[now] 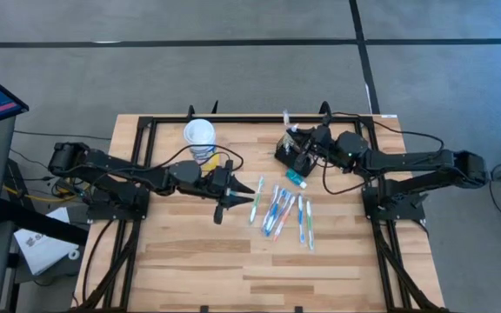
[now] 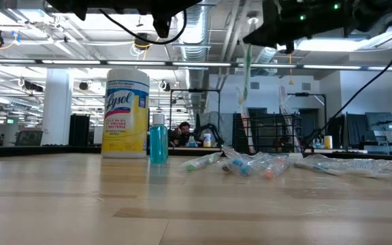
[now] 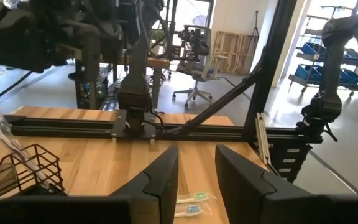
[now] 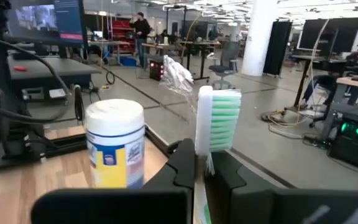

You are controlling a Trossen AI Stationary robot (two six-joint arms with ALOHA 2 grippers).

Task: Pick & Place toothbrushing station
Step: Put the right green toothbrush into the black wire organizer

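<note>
Wooden table [image 1: 190,261], caddy [image 1: 292,156] under right fingers [image 4: 185,163] clamping toothbrush [image 4: 218,121]

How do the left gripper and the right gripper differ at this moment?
The left gripper is open and holds nothing; the right gripper is shut on a green toothbrush. The left gripper is near the loose toothbrushes; the right gripper is over the black wire caddy. Both are dark two-finger grippers above the table.

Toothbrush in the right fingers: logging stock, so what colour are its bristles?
Green bristles on the toothbrush, white head; right wrist view shows it best.
</note>
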